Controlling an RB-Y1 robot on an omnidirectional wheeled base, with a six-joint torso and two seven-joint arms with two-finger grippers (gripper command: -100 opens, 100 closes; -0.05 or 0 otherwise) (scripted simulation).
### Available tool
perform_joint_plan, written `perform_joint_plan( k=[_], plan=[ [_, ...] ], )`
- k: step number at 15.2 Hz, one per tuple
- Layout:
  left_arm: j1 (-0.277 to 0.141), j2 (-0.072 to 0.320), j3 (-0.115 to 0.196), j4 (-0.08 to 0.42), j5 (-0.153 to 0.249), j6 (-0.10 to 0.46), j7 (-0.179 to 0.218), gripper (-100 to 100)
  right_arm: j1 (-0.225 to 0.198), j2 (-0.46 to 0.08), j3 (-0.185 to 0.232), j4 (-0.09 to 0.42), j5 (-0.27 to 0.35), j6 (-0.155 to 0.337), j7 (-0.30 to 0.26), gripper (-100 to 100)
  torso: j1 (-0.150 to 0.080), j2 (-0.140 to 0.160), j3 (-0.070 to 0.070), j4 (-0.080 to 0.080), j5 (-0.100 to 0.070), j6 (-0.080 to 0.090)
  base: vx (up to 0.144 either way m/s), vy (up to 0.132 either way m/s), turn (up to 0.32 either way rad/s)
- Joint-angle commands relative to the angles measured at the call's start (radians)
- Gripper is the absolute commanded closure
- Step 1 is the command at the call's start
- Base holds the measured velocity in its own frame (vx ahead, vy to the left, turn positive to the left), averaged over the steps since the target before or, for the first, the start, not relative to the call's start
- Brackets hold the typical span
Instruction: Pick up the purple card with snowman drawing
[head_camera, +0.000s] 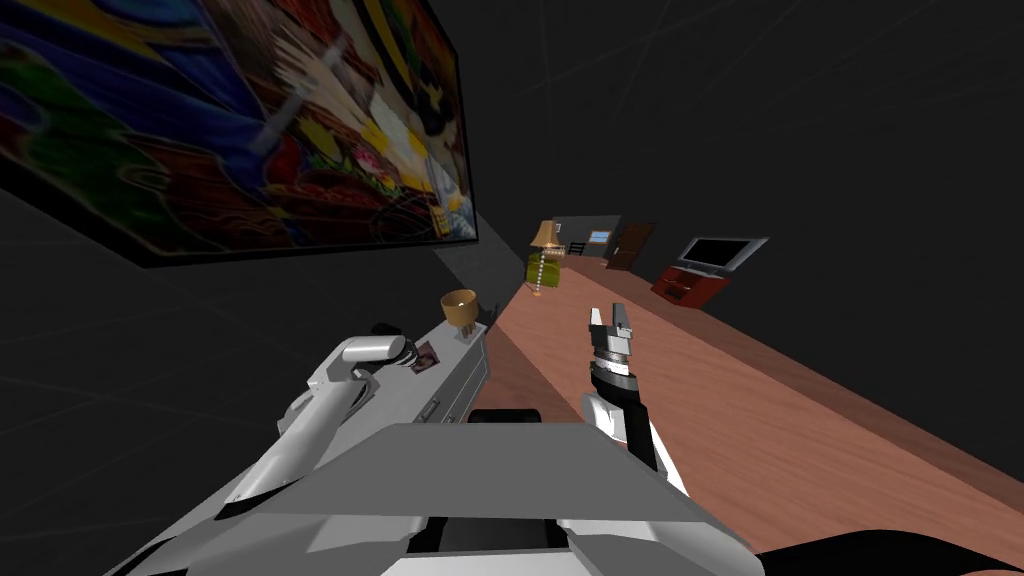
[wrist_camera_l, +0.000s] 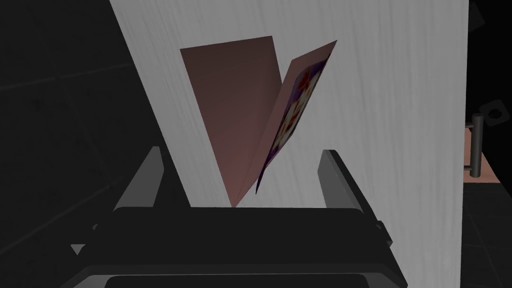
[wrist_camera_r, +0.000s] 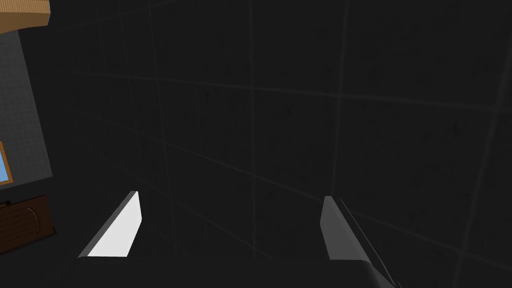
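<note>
Purple print showed on one leaf of the folded card (wrist_camera_l: 235, 115), and the other leaf was a plain dusky pink. It sat half open in a V on the pale grey counter (wrist_camera_l: 400, 100), which ran along the wall at about eleven o'clock from the robot. The left hand (wrist_camera_l: 240, 151) hung over it with its fingers (wrist_camera_l: 150, 172) spread wide, one on each side of the card and touching neither leaf. The point of the V lay close to the hand's dark body. From the head camera the card (head_camera: 428, 357) was a small patch just past the left wrist. A brown cup-like thing (head_camera: 459, 305) stood beyond it, at twelve o'clock along the counter. The right hand (head_camera: 611, 322) was raised over the wooden floor (head_camera: 800, 420) at about one o'clock, fingers apart and empty.

The step in hand looked like the last of the approach, with the grasp not yet made. The next move probably called for closing the fingers squarely across both leaves. A card this thin might skid or fold flat under an off-centre squeeze, so the lift should wait for a firm pinch.
</note>
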Motion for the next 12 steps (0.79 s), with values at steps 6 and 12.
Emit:
perform_joint_plan(
  k=[6, 12],
  plan=[
    [-0.006, -0.008, -0.002, 0.042, -0.011, -0.046, -0.016, 100, 0.0, 0.0, 0.0, 0.0, 0.0, 0.0, 0.0, 0, -0.002, -0.002, -0.001, 0.0, -0.001, 0.0, 0.007, -0.008, 0.005],
    [0.001, 0.003, 0.001, -0.011, 0.004, 0.009, 0.003, 100, 0.0, 0.0, 0.0, 0.0, 0.0, 0.0, 0.0, 0, 0.002, -0.003, -0.002, -0.001, 0.001, -0.001, -0.004, 0.005, -0.005]
  ],
)
